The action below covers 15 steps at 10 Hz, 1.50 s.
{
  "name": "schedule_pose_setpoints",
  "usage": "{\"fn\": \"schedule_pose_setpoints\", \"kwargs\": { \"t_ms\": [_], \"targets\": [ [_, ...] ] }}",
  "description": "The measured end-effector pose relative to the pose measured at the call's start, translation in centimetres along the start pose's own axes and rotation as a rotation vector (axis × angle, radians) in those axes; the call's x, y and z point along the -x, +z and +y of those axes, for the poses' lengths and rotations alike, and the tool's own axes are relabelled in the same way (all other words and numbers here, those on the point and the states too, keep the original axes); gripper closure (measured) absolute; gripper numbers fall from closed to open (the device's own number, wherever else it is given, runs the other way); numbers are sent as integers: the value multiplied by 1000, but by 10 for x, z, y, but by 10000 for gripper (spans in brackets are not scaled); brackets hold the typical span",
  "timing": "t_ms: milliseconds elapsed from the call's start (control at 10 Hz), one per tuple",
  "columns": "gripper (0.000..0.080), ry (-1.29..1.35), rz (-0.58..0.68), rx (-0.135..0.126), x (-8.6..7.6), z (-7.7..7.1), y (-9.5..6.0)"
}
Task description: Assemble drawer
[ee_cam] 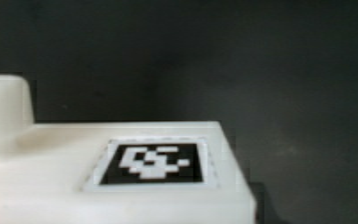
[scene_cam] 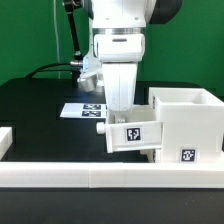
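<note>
A small white drawer tray with a square tag and a round knob is pressed against the left side of the tall white box housing, which stands at the exterior view's right. My gripper comes straight down onto the tray's top edge and appears shut on it; the fingertips are hidden by the tray. In the wrist view the tray's tagged face fills the lower part. A second tray's front shows low on the housing's left side.
A long low white border rail runs along the front, and another piece of rail is at the exterior view's left. The marker board lies on the black table behind my gripper. A green wall stands at the back.
</note>
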<state>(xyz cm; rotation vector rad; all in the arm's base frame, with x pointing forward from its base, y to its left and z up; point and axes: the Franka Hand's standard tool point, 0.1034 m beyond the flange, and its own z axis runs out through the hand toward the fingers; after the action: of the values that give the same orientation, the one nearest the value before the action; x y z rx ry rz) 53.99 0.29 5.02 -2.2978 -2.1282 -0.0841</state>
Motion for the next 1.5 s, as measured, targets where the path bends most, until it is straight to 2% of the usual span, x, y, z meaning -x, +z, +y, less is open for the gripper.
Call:
{"fn": "schedule_pose_setpoints", "kwargs": {
  "t_ms": [500,700,900,1100,1200,1500],
  "targets": [
    [755,32,-5,0,-1,0,0],
    [755,34,-9,-20,0,-1,0],
    [755,34,-9,-20,1,-1,0],
    [755,22,-15,-39,-2,-1,0],
    [755,-1,-26,-36,-6,-1,-1],
    [755,5,-34,-39,-4,0,-1]
  ]
}}
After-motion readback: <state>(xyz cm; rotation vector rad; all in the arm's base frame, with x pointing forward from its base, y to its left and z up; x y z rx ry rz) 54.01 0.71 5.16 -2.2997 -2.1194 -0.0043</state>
